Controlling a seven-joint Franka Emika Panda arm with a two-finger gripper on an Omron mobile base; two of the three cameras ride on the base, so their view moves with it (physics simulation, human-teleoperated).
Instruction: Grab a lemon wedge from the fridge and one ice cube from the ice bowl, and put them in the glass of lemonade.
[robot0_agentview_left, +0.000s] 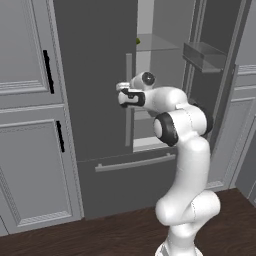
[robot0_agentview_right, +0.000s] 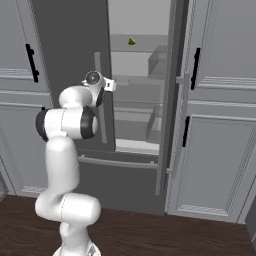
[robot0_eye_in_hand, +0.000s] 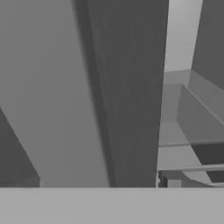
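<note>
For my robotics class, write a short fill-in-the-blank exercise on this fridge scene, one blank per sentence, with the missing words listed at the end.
1. The fridge's right door stands ____.
2. The lemon wedge lies on a ____ inside the fridge.
3. The lemon wedge sits ____ than the gripper.
4. The floor in front of the fridge is dark ____.

Missing words: open; shelf; higher; wood

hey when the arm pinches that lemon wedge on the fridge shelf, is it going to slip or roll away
Probably light: the lemon wedge looks tiny beside the fridge. Its pointed, sloping sides might let it squirt from a pinch. It sits alone on a smooth glass shelf, so a nudge may slide it rather than roll it.
</note>
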